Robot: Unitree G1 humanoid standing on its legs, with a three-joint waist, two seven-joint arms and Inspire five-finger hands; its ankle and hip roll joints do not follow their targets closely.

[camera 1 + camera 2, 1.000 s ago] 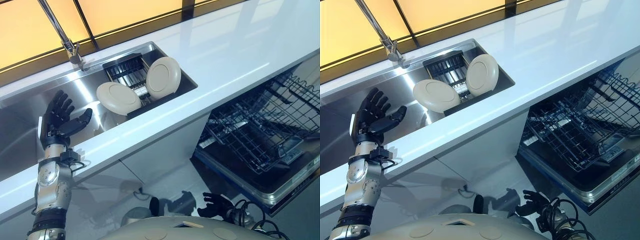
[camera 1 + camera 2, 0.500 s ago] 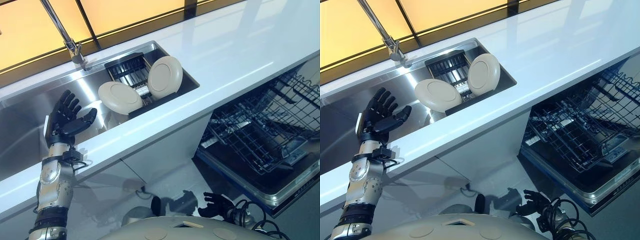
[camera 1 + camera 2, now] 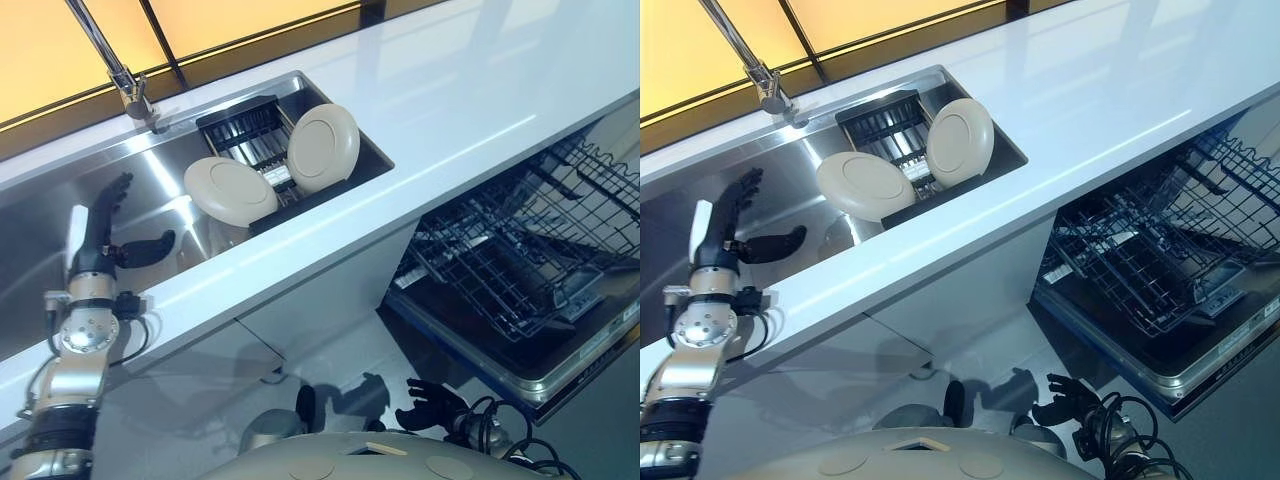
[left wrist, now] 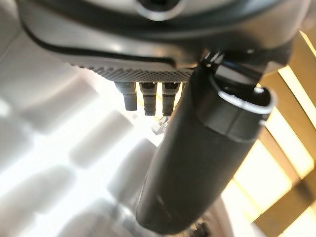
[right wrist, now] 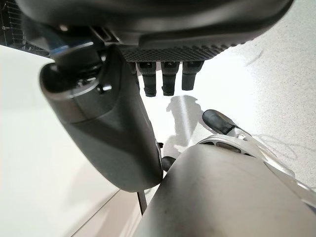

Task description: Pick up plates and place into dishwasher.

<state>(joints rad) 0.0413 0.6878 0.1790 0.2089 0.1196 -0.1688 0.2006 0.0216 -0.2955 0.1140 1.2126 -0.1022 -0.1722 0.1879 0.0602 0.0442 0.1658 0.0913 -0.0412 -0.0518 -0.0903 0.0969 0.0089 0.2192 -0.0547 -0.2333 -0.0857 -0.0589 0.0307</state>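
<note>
Left hand (image 3: 95, 245) spread and empty over the sink (image 3: 40, 280).

Since a second ago we have turned that hand edge-on, thumb out toward the plates, so the reach is only starting. Our right hand (image 3: 432, 408) hangs relaxed at 5 o'clock. Both plates (image 3: 231, 190) (image 3: 323, 147) lean in the sink's dark rack (image 3: 245, 125) at 11 o'clock. The dishwasher rack (image 3: 520, 260) at 3 o'clock holds no plates.

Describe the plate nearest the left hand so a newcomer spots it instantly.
Find the steel sink set in the white counter. At its right end a black rack props two cream plates. The left plate leans lower, face up, nearer the left hand.
</note>
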